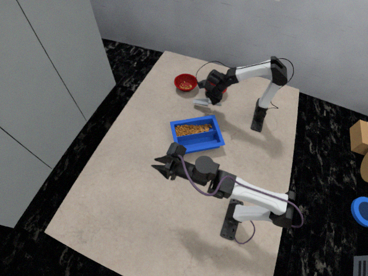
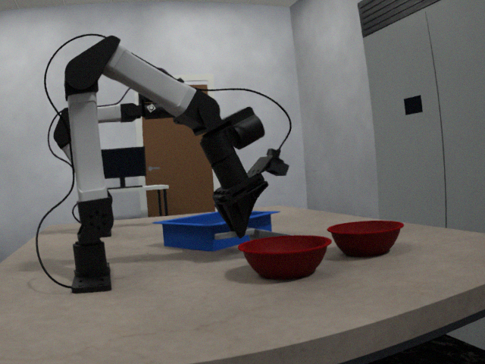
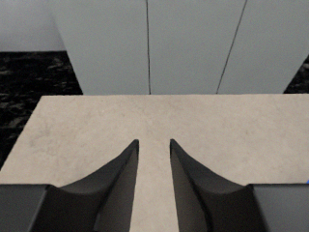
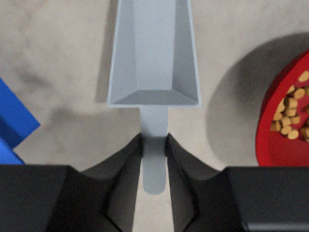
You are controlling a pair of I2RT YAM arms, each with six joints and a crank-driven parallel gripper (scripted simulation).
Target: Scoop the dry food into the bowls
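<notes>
My right gripper [image 4: 154, 135] [image 2: 239, 236] is shut on the handle of the grey scoop [image 1: 201, 102] [image 4: 154, 58]. The scoop is empty and hangs above the table, its shadow below it, between box and bowls. One red bowl [image 1: 192, 79] [image 2: 364, 240] stands upright with several pieces in it. The other red bowl [image 2: 283, 258] [image 4: 270, 145] stands upright, mostly hidden by the right arm in the top view; the right wrist view shows several pieces in it. The blue box [image 1: 219, 135] [image 2: 188, 236] lies flat, food in one compartment. My left gripper [image 1: 152, 163] [image 3: 154, 141] is open and empty.
The left arm reaches across the table beside the box, its gripper raised over the table top [image 1: 118, 184]. The right arm [image 1: 252, 70] reaches over one bowl. A wall stands behind the bowls and a grey cabinet [image 1: 44, 74] beyond the table's far edge.
</notes>
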